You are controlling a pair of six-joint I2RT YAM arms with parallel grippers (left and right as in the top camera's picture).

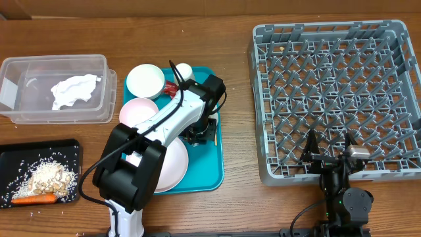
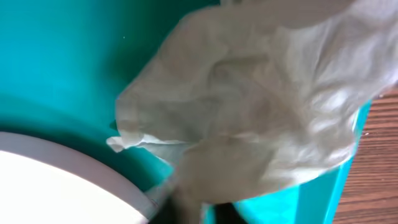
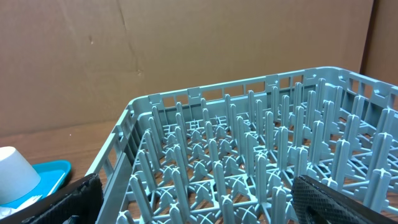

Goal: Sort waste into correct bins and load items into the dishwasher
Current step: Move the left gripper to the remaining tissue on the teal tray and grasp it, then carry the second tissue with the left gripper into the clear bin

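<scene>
Robotics lab, test bench: a wooden surface (image 1: 237, 99) is dressed as a mock dish-clearing station. Two robot arms are fixed at its near edge, the left arm (image 1: 164, 125) in white and black and the right arm (image 1: 343, 187) in black. A grey pegged dish rack (image 1: 332, 85), a teal tray (image 1: 214, 164), a clear plastic tub (image 1: 39, 72) and a black tray (image 1: 13, 158) are set out side by side. In the right wrist view, plain brown cardboard sheeting (image 3: 155, 56) stands as a backdrop behind the rack.

Crumpled napkin (image 2: 261, 112) close-up, teal tray (image 2: 56, 56), white plate (image 2: 43, 186)
</scene>
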